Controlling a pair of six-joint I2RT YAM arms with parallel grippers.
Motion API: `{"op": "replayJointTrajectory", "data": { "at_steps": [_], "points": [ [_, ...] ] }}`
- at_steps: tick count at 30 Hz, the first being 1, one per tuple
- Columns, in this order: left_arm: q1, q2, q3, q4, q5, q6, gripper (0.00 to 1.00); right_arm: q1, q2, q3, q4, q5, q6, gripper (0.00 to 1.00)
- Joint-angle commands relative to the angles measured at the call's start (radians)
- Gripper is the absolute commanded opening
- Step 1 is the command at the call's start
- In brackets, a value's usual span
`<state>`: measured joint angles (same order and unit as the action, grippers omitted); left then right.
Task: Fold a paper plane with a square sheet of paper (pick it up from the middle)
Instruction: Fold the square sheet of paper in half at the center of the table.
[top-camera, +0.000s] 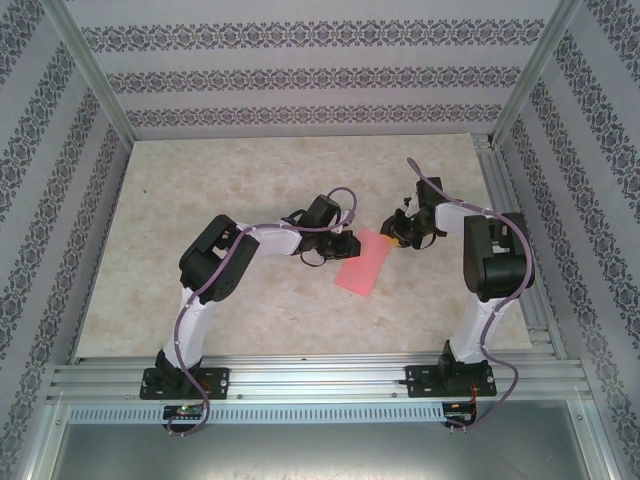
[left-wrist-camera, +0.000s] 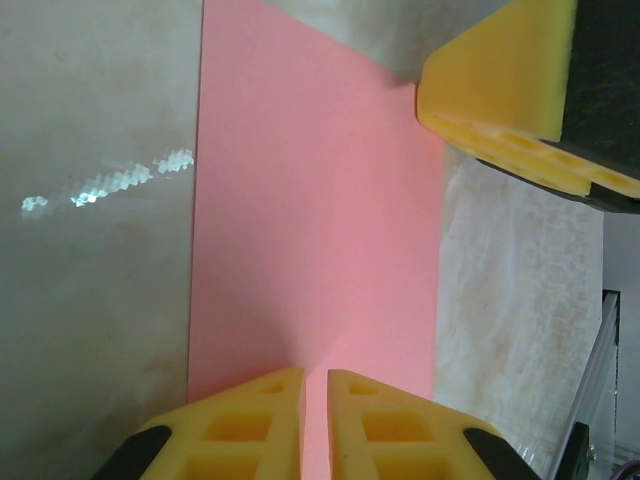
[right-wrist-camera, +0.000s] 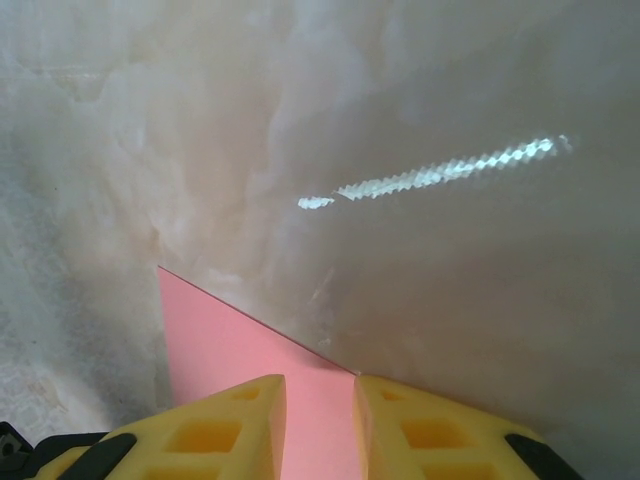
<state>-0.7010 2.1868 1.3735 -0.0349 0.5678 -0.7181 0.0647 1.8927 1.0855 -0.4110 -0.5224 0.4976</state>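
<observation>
1. Sheet of paper (top-camera: 362, 268): pink-red, lying on the bench (top-camera: 250, 180) between the two arms. Its outline reads as an oblong rather than a square, so one fold has probably been made. No dart shape is present yet.
2. Left pincer (left-wrist-camera: 315, 378): at the long edge of the sheet on the left-arm side. Its fingers are pressed nearly together, with a thin slit between them and pink showing through. Whether it nips that edge or only bears on it cannot be told.
3. Right pincer (right-wrist-camera: 320, 385): at the far corner of the sheet. Its fingers are slightly spread, with the corner visible in the gap and apparently not clamped. In the left wrist view one of its yellow fingers (left-wrist-camera: 500, 90) sits just beyond the sheet's far edge.
4. Hazard, skewed crease: with only one side of the sheet possibly held, a push at the far corner could rotate the sheet, so the edges would not meet squarely.
5. Hazard, sliding: the bench around the sheet is glossy. A finger dragging across it may carry the whole sheet along instead of turning the corner over.
6. Hazard, crumpling or tearing: if both pincers close on the sheet and then move apart or together unevenly, thin paper is likely to buckle or rip at the pinched points.
</observation>
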Motion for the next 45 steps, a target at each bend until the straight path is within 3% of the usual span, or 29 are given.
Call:
{"op": "replayJointTrajectory", "data": {
  "at_steps": [1,8,19,27,36,45],
  "points": [
    [-0.007,0.029,-0.021,-0.072,-0.009,0.020,0.16,-0.005,-0.079,0.009,-0.016,0.046,0.012,0.26],
    [-0.006,0.027,-0.021,-0.069,-0.008,0.018,0.16,0.001,-0.139,-0.015,0.003,-0.004,0.012,0.27],
    [-0.006,0.021,-0.027,-0.066,-0.007,0.017,0.16,0.003,-0.027,-0.059,0.057,0.025,0.054,0.28],
    [-0.006,0.015,-0.020,-0.062,0.000,0.010,0.16,0.007,-0.169,-0.078,0.030,0.057,0.033,0.30],
    [-0.006,0.004,-0.008,-0.066,-0.002,0.010,0.16,0.114,-0.363,-0.359,0.237,-0.016,0.183,0.23],
    [-0.006,0.007,-0.022,-0.055,0.003,0.006,0.17,0.156,-0.277,-0.451,0.276,0.020,0.185,0.22]
  ]
}}
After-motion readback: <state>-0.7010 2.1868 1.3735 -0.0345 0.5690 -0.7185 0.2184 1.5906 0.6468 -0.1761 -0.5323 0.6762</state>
